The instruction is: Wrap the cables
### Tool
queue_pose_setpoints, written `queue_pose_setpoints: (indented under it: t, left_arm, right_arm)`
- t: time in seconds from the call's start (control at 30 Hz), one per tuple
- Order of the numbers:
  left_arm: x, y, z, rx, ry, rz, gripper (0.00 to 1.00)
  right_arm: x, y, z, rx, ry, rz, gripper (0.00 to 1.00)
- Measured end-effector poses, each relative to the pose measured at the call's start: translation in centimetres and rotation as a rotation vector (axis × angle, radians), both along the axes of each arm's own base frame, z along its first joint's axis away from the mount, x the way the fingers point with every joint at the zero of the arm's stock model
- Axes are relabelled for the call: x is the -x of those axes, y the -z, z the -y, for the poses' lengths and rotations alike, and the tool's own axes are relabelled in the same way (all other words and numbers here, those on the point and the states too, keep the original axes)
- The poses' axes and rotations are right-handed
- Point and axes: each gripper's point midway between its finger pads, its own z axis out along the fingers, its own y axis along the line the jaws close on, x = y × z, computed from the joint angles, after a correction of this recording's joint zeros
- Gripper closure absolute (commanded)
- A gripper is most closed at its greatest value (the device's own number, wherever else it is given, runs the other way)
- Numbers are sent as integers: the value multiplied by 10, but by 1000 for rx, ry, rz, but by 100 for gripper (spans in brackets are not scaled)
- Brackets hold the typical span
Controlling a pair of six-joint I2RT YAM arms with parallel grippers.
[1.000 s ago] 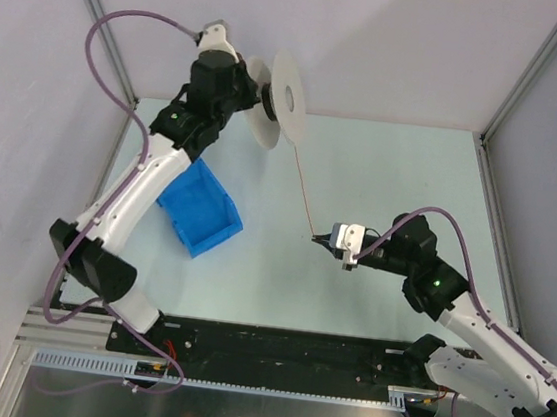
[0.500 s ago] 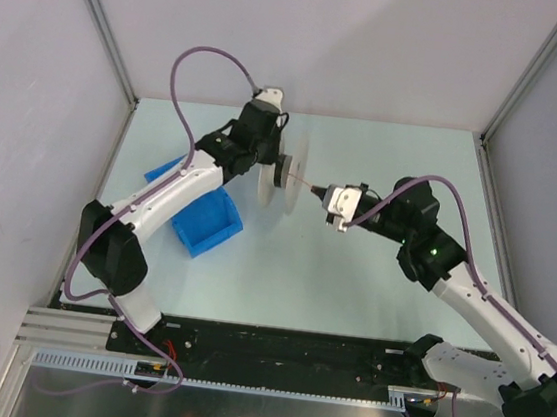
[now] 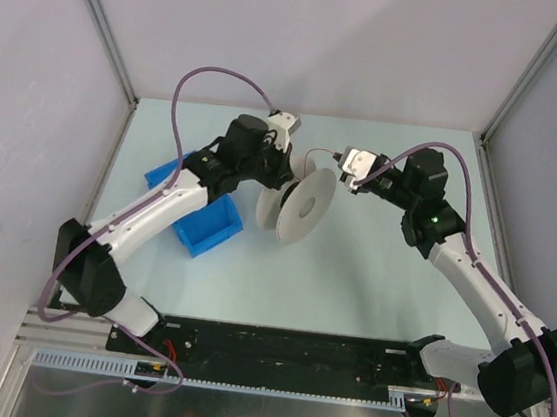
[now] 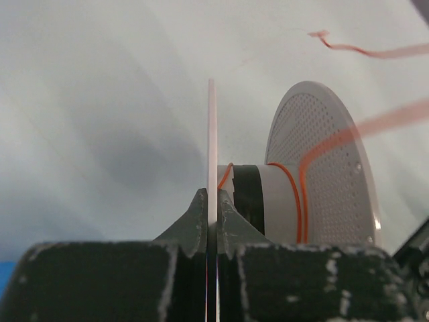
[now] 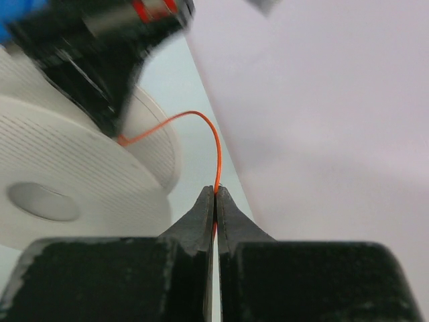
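A grey-white round spool (image 3: 299, 205) is held above the table's middle. My left gripper (image 3: 280, 174) is shut on one of its thin flanges (image 4: 212, 147), pinched edge-on between the jaws (image 4: 212, 201). A thin reddish-orange wire (image 5: 201, 122) loops from the spool's core (image 4: 281, 201) across to my right gripper (image 3: 340, 159), which is shut on it (image 5: 216, 193) to the spool's upper right. In the top view the wire (image 3: 317, 154) shows as a short arc between the two grippers. A few turns of wire lie on the core.
A blue bin (image 3: 202, 218) lies on the table under the left arm. The back wall (image 3: 308, 41) is close behind both grippers. Metal frame posts (image 3: 518, 90) stand at the back corners.
My left arm has swung the spool down and right and turned it so its flat face points toward the front right. My right gripper has moved up and back toward the wall with the wire, which is now a short loop.
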Motion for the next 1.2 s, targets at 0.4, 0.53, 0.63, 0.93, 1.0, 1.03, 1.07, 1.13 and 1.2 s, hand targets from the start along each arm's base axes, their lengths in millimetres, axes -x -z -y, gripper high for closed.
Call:
queue_pose_setpoints:
  t: [0.4,0.53,0.63,0.93,1.0,1.03,1.07,1.13,1.2]
  left_arm:
    - [57,-60,7,215,388,113,100]
    - [38,-83,-12,311,329,130,100]
    - [25,-101,-27,366,279,162,100]
    - [25,-122,-34,490,237,112,100]
    - [22,-127,-36,522,215,98,100]
    - [20,-128,-38,532,204,96,100]
    - [20,-131,-39,548,199,91,100]
    - [18,-143,-44,580,174,109,100]
    - [15,-157,-49,606,146,137,100]
  right_arm:
    - [-35,27,60,35,71,-91,100]
    - [-35,43,68,34,63,-166,100]
    - [-31,47,64,19,28,-200,100]
    - [-26,47,54,-16,-42,-250,94]
    - [-24,48,50,-27,-62,-269,78]
    - [-24,47,49,-30,-63,-276,69]
    - [-27,50,52,-30,-39,-291,60]
    - [-32,58,59,-33,8,-332,41]
    - [-35,63,64,-36,41,-360,29]
